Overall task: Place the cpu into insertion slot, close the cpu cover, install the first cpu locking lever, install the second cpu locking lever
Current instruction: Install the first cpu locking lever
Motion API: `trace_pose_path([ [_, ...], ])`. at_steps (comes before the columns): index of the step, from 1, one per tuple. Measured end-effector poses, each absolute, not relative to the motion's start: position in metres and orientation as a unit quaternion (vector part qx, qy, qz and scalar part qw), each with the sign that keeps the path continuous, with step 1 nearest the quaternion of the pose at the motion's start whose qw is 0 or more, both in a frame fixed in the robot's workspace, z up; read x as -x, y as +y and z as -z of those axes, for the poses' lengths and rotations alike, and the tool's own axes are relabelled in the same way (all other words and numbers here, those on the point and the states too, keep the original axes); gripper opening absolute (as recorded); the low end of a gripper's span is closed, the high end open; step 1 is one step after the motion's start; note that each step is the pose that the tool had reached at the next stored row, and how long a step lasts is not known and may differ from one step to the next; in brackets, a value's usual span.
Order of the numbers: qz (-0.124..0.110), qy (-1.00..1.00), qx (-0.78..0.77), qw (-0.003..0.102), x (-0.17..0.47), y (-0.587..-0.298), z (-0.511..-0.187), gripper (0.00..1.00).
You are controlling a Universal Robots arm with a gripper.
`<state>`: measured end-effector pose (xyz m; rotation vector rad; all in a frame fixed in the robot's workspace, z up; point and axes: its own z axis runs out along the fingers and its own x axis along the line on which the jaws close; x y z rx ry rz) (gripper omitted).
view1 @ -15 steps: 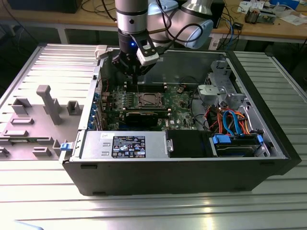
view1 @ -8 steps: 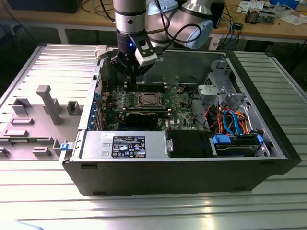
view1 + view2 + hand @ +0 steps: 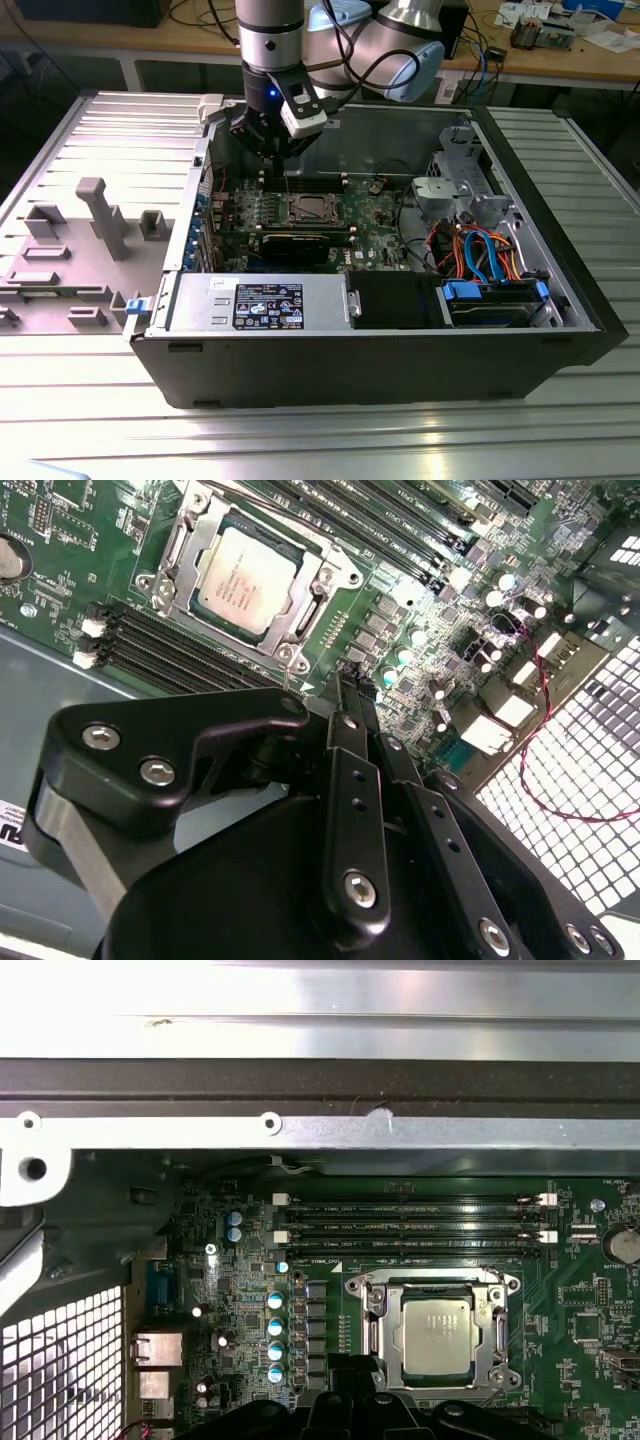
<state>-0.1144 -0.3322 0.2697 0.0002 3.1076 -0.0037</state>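
Observation:
The cpu (image 3: 245, 578) (image 3: 433, 1332) lies flat in the insertion slot (image 3: 158, 582) on the green motherboard, silvery top up. The cpu cover (image 3: 308, 608) (image 3: 440, 1287) lies down around it as a metal frame. In the exterior view the cpu (image 3: 310, 208) sits mid-board inside the open computer case. My gripper (image 3: 268, 152) hangs above the board, beside the slot toward the exterior view's left and apart from it. Its black fingers (image 3: 352, 695) meet at the tips with nothing between them. The gripper (image 3: 350, 1385) also shows dark at the edge of the first wrist view.
Long black memory slots (image 3: 415, 1222) run beside the socket. A row of round capacitors (image 3: 276, 1335) and rear ports (image 3: 155, 1355) lie near the gripper. The case wall (image 3: 330, 335), power supply (image 3: 265, 305) and drive cage with cables (image 3: 480, 250) hem the board in.

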Motion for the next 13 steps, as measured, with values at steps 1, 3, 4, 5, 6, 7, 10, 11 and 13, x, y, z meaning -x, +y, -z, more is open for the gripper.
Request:
trace_pose_path([
  [1, 0.001, 1.0, 0.0, 0.017, 0.114, -0.332, -0.27, 0.11],
  [3, 0.001, 1.0, 0.0, 0.017, 0.115, -0.332, -0.269, 0.11],
  [4, 0.001, 1.0, 0.0, 0.017, 0.115, -0.332, -0.269, 0.11],
  [5, 0.001, 1.0, 0.001, 0.017, 0.116, -0.331, -0.268, 0.11],
  [6, 0.001, 1.0, 0.003, 0.017, 0.116, -0.329, -0.267, 0.11],
  [7, 0.001, 1.0, 0.004, 0.017, 0.116, -0.327, -0.267, 0.11],
  [10, 0.001, 1.0, 0.005, 0.017, 0.116, -0.323, -0.265, 0.11],
  [11, 0.001, 1.0, 0.005, 0.017, 0.116, -0.322, -0.265, 0.11],
  [13, 0.001, 1.0, 0.006, 0.017, 0.117, -0.322, -0.265, 0.11],
])
